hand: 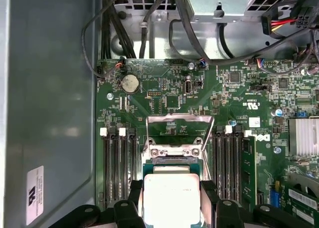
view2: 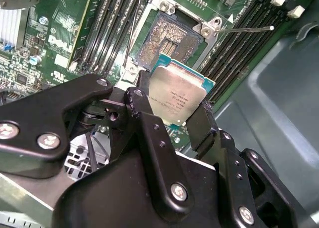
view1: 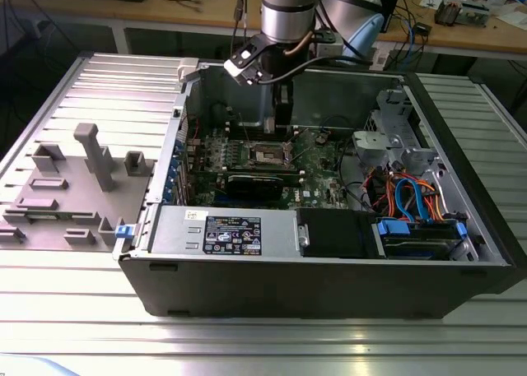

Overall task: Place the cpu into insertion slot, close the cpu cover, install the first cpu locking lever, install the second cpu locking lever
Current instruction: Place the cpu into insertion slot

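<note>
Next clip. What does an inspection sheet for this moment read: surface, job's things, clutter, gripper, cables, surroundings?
Surface: ribbed metal table carrying an open computer case.
Job's things: the cpu is held close to the insertion slot, not seated; slot contacts exposed; the cpu cover is raised; a locking lever stands free.
Clutter: grey fixture plate on the table at the exterior view's left.
Gripper: gripper shut on two opposite edges of the cpu.
Cables: black bundle beyond the board; orange and blue leads near the drive bay.
Surroundings: workbenches with wires behind.
</note>
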`<state>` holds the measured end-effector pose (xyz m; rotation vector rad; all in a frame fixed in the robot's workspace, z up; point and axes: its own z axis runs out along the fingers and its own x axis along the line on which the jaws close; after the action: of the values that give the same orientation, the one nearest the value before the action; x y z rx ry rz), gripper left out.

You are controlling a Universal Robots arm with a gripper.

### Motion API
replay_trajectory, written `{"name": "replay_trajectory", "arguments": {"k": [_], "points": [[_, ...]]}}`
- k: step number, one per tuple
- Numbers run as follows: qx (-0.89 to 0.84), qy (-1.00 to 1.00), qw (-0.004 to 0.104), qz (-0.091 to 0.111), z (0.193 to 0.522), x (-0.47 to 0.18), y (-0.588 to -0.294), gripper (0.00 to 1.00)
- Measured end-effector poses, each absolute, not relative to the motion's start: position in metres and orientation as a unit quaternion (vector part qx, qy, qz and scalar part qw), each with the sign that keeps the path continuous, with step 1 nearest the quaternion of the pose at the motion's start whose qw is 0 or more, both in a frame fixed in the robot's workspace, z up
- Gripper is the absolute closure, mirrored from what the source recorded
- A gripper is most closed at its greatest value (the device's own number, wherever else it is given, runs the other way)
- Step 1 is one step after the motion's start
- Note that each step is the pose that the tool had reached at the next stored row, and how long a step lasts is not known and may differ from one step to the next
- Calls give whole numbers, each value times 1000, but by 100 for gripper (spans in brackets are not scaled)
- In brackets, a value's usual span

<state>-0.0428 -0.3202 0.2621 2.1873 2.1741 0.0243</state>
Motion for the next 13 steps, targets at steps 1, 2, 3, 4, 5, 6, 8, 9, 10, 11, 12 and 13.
{"name": "replay_trajectory", "arguments": {"k": [1,2,3,4,5,6,8,9,10,11,12,13], "points": [[709,705,29,8,260,-43,-320,46],[709,705,29,8,257,-43,-320,46],[709,705,29,8,255,-43,-320,46],[709,705,29,8,253,-43,-320,46],[709,705,29,8,251,-43,-320,46],[709,705,29,8,249,-43,-320,46],[709,705,29,8,246,-43,-320,46],[709,705,29,8,244,-43,-320,46],[709,705,30,9,242,-43,-320,46],[709,705,30,9,241,-43,-320,46],[709,705,31,10,239,-43,-320,46],[708,705,31,10,238,-44,-320,46]]}}
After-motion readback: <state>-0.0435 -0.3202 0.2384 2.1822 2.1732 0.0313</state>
